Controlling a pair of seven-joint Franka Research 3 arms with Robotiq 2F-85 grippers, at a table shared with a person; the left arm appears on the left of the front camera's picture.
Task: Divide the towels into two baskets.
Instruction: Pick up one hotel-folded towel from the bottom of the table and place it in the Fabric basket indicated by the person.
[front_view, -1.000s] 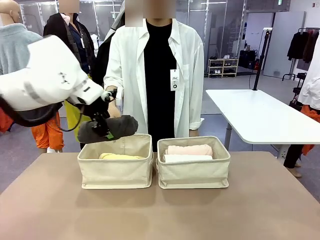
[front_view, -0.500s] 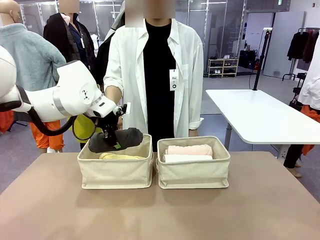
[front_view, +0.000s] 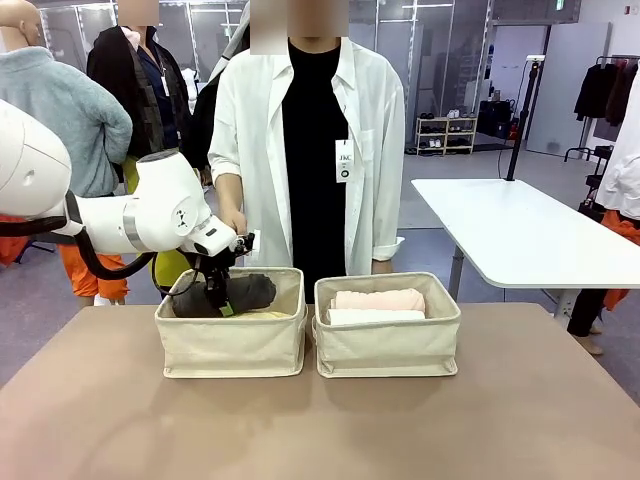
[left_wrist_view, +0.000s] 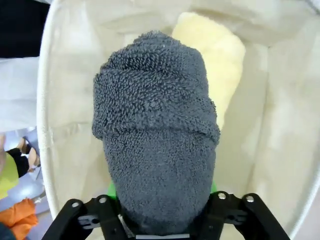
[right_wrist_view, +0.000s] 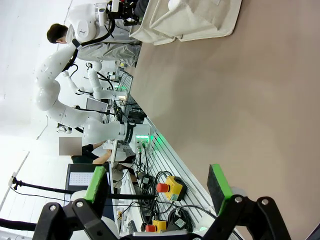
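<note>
Left fingers (left_wrist_view: 162, 200): I pinched the dark grey towel (front_view: 232, 294), lowered into the left basket (front_view: 232, 345) beside the pale yellow towel (left_wrist_view: 215, 55), evening the split.
Right fingers (right_wrist_view: 157, 187): spread, idle.
Right basket (front_view: 388, 345): held pink, white.

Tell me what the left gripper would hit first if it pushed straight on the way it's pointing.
The dark grey towel sits between the left gripper fingers, so it goes first. Beyond it, probably the left basket floor beside the pale yellow towel; depth is unclear.
</note>
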